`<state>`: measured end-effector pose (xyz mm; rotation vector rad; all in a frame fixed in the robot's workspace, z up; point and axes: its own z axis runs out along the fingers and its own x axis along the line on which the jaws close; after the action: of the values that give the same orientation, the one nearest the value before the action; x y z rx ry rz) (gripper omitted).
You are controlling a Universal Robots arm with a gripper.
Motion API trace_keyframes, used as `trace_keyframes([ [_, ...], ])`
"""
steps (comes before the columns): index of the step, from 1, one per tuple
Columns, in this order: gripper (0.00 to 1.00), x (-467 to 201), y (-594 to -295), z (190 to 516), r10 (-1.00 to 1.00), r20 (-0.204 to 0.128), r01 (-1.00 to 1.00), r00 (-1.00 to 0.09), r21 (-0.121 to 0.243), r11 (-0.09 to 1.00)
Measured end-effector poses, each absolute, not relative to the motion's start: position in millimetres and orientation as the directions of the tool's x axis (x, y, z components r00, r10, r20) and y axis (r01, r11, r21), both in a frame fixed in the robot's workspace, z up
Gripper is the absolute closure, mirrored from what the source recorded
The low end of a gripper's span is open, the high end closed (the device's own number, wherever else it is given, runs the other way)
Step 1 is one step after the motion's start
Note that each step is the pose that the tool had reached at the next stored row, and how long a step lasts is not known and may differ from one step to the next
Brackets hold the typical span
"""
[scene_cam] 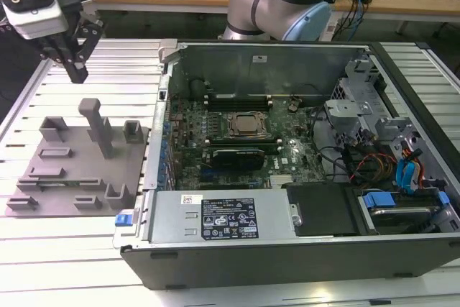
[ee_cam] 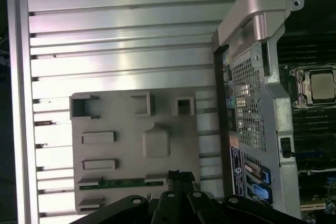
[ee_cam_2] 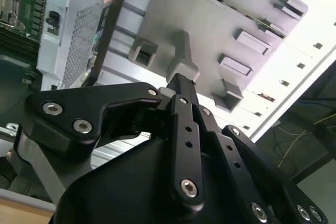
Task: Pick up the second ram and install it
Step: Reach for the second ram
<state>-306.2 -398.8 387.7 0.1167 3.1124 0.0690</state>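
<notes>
The ram (ee_cam: 123, 183) sits in a slot along one edge of the tray (ee_cam: 121, 121), green edge just showing, on the table (ee_cam: 121, 30) beside the open case (scene_cam: 287, 228). The end effector (scene_cam: 75, 71) hovers above the table, just over the tray, fingers pressed together on nothing. I'd say spread them first, line up with the stick's long edge, drop straight down and pinch mid-length so it doesn't tilt.

No readable print. The small white rectangular sticker (scene_cam: 192, 200) and the large black rectangular label (scene_cam: 230, 222) both sit on the silver metal power-supply box (scene_cam: 169, 224), and the characters on both are too small to make out.
</notes>
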Motion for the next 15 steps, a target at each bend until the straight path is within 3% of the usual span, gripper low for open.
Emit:
trace_keyframes([
  [15, 0.92, -368, -411, 384, 0.075, -0.025, 0.074, -0.997, 0.045, 0.996],
])
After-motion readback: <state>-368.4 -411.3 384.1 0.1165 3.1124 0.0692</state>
